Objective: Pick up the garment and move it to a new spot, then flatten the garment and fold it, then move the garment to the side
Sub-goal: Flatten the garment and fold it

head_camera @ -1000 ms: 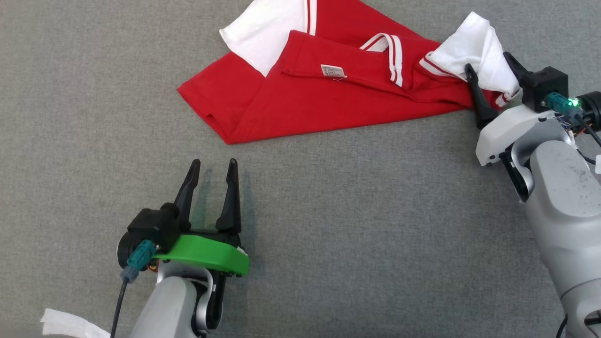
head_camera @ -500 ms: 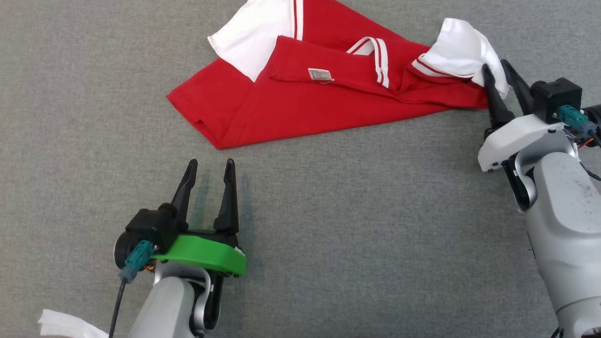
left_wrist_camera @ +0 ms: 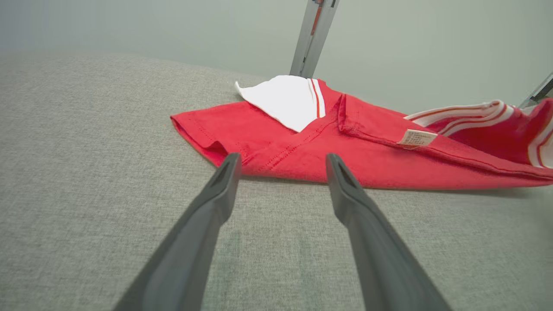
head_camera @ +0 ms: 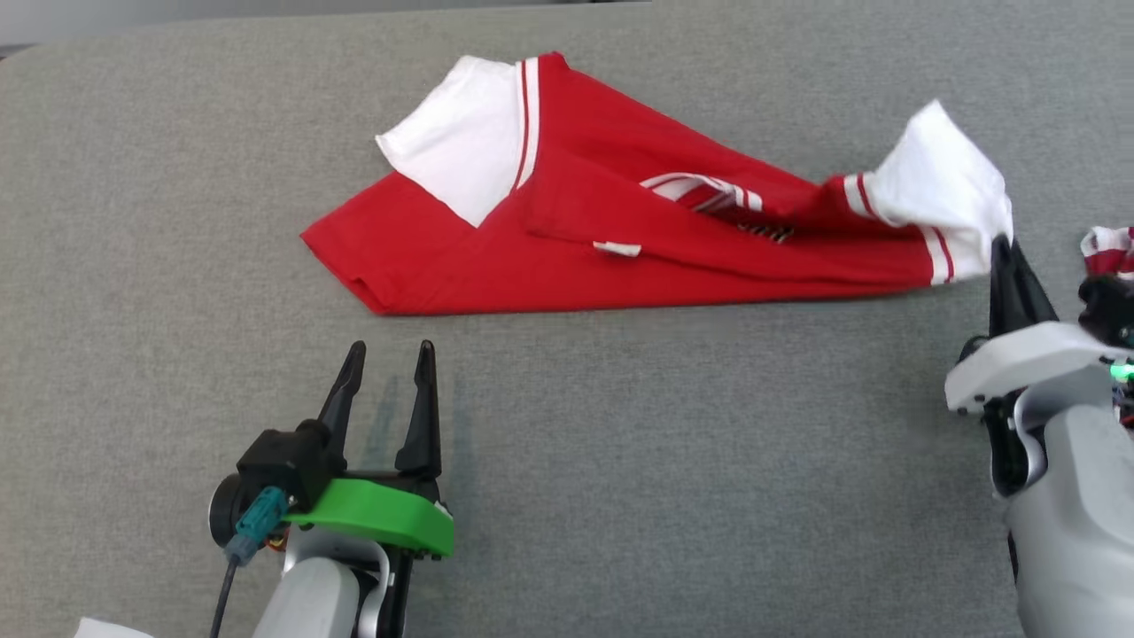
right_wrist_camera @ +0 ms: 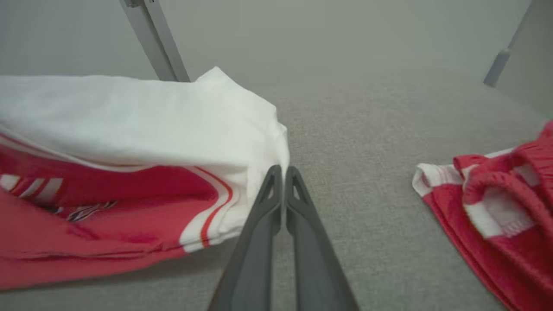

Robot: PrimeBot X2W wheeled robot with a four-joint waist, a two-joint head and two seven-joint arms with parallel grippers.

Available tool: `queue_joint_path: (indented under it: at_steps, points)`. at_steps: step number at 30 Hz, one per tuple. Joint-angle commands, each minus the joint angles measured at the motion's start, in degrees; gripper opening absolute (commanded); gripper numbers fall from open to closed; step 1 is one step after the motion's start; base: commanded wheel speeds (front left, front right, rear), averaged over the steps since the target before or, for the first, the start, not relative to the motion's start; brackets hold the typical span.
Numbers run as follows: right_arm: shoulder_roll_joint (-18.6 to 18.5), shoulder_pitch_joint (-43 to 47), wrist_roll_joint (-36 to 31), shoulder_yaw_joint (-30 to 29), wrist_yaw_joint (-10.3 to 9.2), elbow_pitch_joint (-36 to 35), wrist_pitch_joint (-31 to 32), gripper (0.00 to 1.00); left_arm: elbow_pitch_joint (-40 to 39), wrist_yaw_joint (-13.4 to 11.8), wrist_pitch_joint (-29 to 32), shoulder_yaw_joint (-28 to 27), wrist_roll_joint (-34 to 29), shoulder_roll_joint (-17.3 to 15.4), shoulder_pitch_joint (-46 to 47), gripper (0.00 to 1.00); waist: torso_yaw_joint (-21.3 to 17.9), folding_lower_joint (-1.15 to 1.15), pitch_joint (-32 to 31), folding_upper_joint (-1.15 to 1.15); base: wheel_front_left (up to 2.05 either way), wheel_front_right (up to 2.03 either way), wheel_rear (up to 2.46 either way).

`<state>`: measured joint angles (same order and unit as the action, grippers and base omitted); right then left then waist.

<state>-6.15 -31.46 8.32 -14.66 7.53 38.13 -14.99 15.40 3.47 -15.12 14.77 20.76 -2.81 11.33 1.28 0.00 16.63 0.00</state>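
One scrap, far left: white scrap at the bottom edge of the head view, beside my left arm and well apart from the work.
Left gripper: fingers spread and holding nothing, low over the table, tips just short of the garment's near hem.
Garment: red shirt, mid-table toward the far side, folded over itself. Its left sleeve lies flat, and a care tag sits on a fold.
Right gripper: clenched on the hem of the right sleeve, which stands lifted off the table.
In the way: second cloth, a red-and-white bundle close on my right gripper's outer side, apart from the garment.
Surface: grey woven fabric, flat.
Room: pale wall, with metal posts past the far edge.
Edges: far edge runs behind the garment, with a rounded corner at upper left.
Open room: wide stretch of table between my arms and left of the garment.
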Motion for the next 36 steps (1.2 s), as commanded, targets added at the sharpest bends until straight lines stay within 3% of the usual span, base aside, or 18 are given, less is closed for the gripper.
queue_joint_path:
  at_steps: [1, 2, 8, 15, 27, 36]
  points:
    - [-0.1, 1.8, -0.1, -1.3, -0.09, 0.5, -0.3, 0.48, 0.2, 0.2, 0.0, -0.1, -0.3, -0.2, -0.8, 1.00, -2.7, 0.00, -2.5, 0.00, 0.00, 0.00, 0.00]
    - [0.1, 2.7, -0.5, -2.1, -0.09, 0.7, -0.3, 1.00, 0.1, 0.2, 0.0, 0.1, -0.3, -0.2, -0.9, 1.00, -3.2, 0.00, -2.6, 0.00, 0.00, 0.00, 0.00]
    - [1.7, 5.6, -2.9, -4.9, -0.08, -1.5, -0.3, 1.00, -0.3, 0.7, 0.0, 1.8, -0.3, -0.2, 1.4, 1.00, -5.6, 0.00, -1.1, 0.00, 0.00, 0.00, 0.00]
    - [2.9, 4.7, -3.3, -2.8, -0.08, -6.8, -0.3, 1.00, 2.0, 1.4, 0.0, 5.6, 0.2, -0.3, 9.3, 1.00, -8.1, 0.00, 3.1, 0.00, 0.00, 0.00, 0.00]
    - [3.1, 3.2, -0.3, 4.0, -0.08, -9.8, -0.3, 1.00, 18.0, 2.3, 0.0, 10.7, 6.7, -0.3, 23.0, 1.00, -12.2, 0.00, 7.1, 0.00, 0.00, 0.00, 0.00]
    - [3.1, 4.1, 0.4, 5.3, -0.08, -10.7, -0.3, 1.00, 21.9, -1.4, 0.0, 8.0, 5.6, -0.3, 25.0, 1.00, -13.3, 0.00, 7.3, 0.00, 0.00, 0.00, 0.00]
